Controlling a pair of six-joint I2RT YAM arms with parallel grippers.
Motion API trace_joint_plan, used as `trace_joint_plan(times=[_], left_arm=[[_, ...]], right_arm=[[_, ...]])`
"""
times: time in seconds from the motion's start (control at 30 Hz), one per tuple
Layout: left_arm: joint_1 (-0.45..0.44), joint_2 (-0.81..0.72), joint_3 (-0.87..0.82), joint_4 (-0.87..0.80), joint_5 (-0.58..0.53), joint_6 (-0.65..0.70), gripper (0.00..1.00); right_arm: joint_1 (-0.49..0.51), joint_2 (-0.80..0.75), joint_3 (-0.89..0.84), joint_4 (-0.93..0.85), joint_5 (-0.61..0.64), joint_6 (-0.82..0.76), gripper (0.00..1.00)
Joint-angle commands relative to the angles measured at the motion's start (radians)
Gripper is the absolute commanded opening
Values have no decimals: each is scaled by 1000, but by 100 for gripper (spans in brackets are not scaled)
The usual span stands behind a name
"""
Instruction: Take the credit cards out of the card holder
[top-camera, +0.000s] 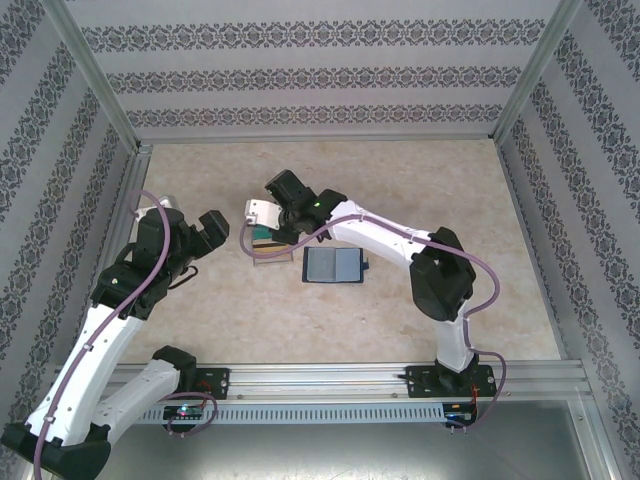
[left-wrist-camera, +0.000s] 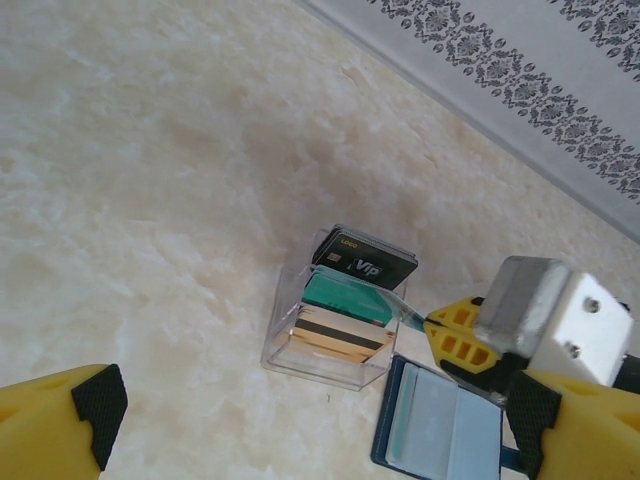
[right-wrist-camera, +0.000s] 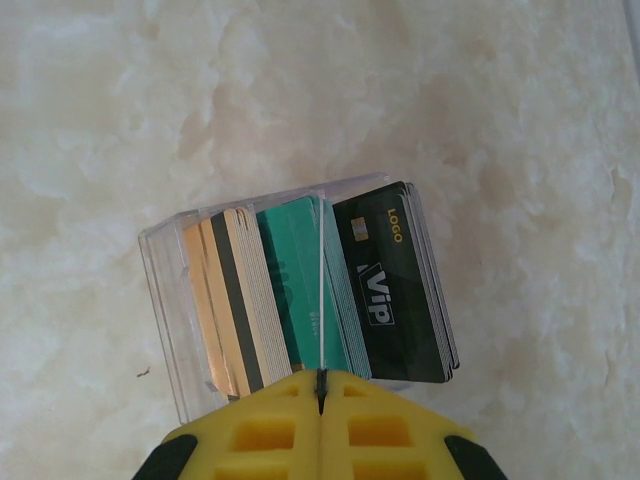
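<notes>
The dark navy card holder (top-camera: 332, 265) lies open and flat on the table, and a teal edge shows in one pocket (left-wrist-camera: 403, 428). Left of it stands a clear plastic box (right-wrist-camera: 165, 300) with several credit cards on edge: tan (right-wrist-camera: 222, 310), teal (right-wrist-camera: 290, 290) and a black VIP card (right-wrist-camera: 390, 290). My right gripper (right-wrist-camera: 320, 385) is shut on a thin teal card (left-wrist-camera: 412, 316), seen edge-on, held over the box among the teal ones. My left gripper (top-camera: 205, 235) hangs open to the left of the box, with nothing between its fingers (left-wrist-camera: 95, 405).
Patterned walls and a metal frame (top-camera: 300, 135) close in the beige marble-look table (top-camera: 400, 190) at the back and sides. A metal rail (top-camera: 330, 380) runs along the near edge. The right arm (top-camera: 400, 240) reaches across above the card holder.
</notes>
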Motion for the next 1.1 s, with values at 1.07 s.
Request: trace_joint_plan(times=[1.07], left_arm=[[31,-22,-18,-55,-20,-2,99]], right_arm=[[26,146,28,96,117,-68,3]])
